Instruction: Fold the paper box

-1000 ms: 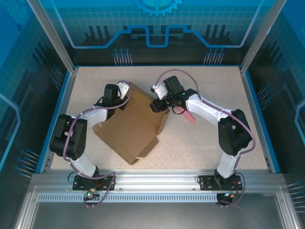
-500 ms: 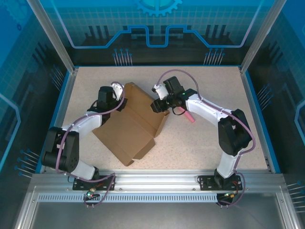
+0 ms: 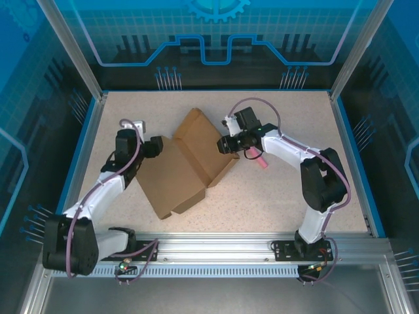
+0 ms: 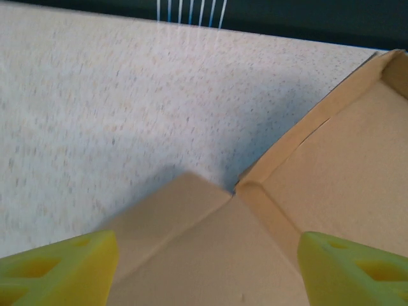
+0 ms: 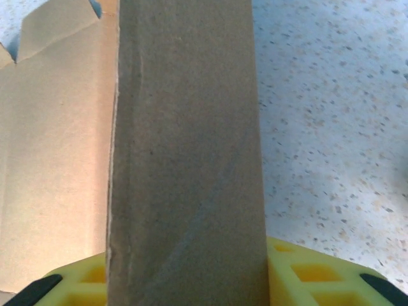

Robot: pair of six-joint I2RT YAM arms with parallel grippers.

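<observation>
Paper box (image 3: pixel 186 167) lies near the middle of the table (image 3: pixel 288 196) in the top view, a brown die-cut sheet set on the diagonal with one long panel raised along its far right side. My left pincer (image 3: pixel 156 145) sits at the sheet's left edge and my right pincer (image 3: pixel 227 144) at the raised panel, with a small pink stick (image 3: pixel 257 159) on the table just beyond that arm. From my left wrist I see my two yellow fingers (image 4: pixel 57 271) spread wide with nothing between them. A folded corner of the paper box and a low side wall lie just ahead, and bare speckled table is off to the left. That pincer is released and holds nothing. From my right wrist a tall strip of cardboard (image 5: pixel 185 159) stands upright and fills the gap between my yellow fingers (image 5: pixel 306 277), so that pincer is clenched on the raised panel, with the flat sheet to its left. I judge this to be an early fold: some walls are up and the rest lies flat. Next, I think my left pincer must take the near side flap and stand it up, while my right holds its wall steady so the sheet cannot slide.
</observation>
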